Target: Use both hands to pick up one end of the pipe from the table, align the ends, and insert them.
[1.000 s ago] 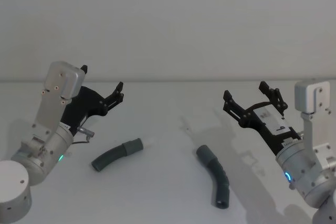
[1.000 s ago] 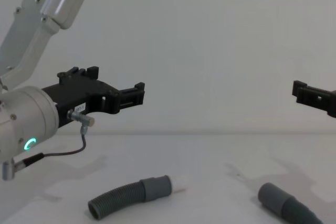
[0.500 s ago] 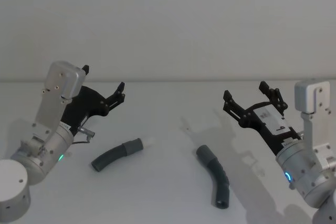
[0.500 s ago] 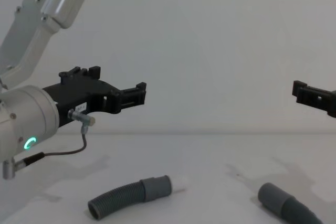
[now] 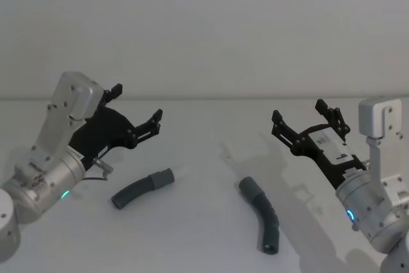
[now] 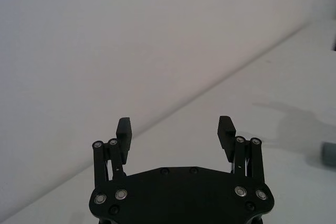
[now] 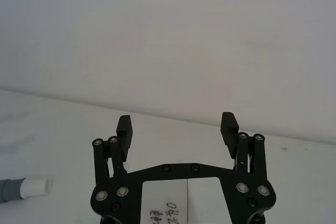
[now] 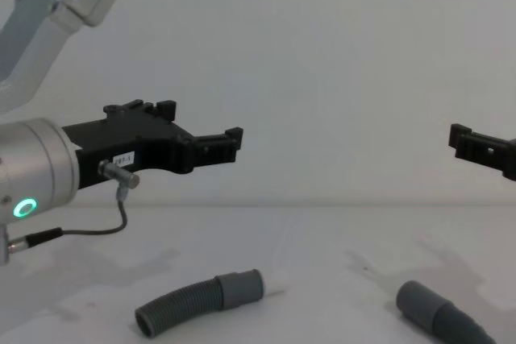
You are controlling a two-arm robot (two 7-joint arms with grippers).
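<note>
Left claw has swung inward, spread apart; right claw gapes (both empty).

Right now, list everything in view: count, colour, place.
hose piece with white tip: one, dark grey with a grey cuff, lying on the table left of centre.
hose piece with plain grey cuff: one, dark grey, lying on the table right of centre, apart from the first.
table: one, white, under both pieces.
wall: one, pale, behind the table.
left gripper: one, black, open, raised above the table's left side.
right gripper: one, black, open, raised above the table's right side.
</note>
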